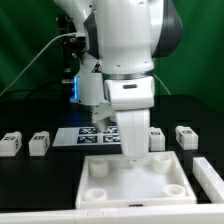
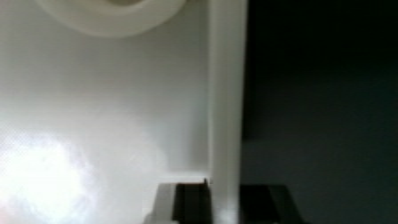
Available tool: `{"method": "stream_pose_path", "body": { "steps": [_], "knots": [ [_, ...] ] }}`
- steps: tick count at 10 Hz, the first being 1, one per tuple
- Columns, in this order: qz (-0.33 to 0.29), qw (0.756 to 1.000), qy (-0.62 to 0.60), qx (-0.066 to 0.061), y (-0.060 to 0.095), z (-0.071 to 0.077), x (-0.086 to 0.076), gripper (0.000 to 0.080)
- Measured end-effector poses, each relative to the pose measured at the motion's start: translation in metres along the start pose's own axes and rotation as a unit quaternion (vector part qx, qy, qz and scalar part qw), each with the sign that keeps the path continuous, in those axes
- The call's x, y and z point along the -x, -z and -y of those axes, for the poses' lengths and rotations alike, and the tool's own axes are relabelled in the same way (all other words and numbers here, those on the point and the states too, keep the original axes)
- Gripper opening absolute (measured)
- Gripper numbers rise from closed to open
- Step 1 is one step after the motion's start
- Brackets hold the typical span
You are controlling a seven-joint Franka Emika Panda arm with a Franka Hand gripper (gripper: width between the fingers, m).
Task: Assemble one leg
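Observation:
The large white tray-like tabletop (image 1: 133, 185) lies at the front of the black table, sockets up. My gripper (image 1: 134, 152) reaches straight down onto its far rim. In the wrist view the gripper (image 2: 224, 188) straddles the tabletop's thin wall (image 2: 224, 90), one dark finger (image 2: 185, 203) inside and the other outside, both against it. A round corner socket (image 2: 111, 12) shows on the tabletop's floor. Several small white tagged legs lie apart from the gripper: two at the exterior view's left (image 1: 10, 143) (image 1: 39, 143) and two at its right (image 1: 156, 137) (image 1: 186, 135).
The marker board (image 1: 92, 133) lies flat behind the tabletop, partly hidden by the arm. A longer white piece (image 1: 208, 178) sits at the exterior view's right edge next to the tabletop. Green backdrop and cables stand behind the table.

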State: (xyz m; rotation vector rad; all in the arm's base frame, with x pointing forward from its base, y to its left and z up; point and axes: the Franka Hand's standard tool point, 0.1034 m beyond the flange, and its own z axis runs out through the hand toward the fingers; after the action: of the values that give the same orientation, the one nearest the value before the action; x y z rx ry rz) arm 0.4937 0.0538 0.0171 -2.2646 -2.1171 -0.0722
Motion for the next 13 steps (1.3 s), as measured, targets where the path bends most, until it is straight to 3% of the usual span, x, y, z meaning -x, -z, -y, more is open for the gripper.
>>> {"method": "stream_pose_path", "body": {
  "steps": [3, 8, 10, 11, 12, 13],
  "knots": [
    [0.004, 1.000, 0.007, -0.024, -0.004, -0.001, -0.021, 0.0060],
    [0.002, 1.000, 0.012, -0.018, -0.004, -0.001, -0.021, 0.0061],
    [0.002, 1.000, 0.011, -0.018, -0.004, -0.001, -0.020, 0.0352],
    [0.002, 1.000, 0.011, -0.018, -0.004, -0.001, -0.020, 0.0535],
    [0.002, 1.000, 0.010, -0.018, -0.004, -0.001, -0.019, 0.0535],
    [0.002, 1.000, 0.010, -0.018, -0.005, -0.001, -0.019, 0.0615]
  ]
}}
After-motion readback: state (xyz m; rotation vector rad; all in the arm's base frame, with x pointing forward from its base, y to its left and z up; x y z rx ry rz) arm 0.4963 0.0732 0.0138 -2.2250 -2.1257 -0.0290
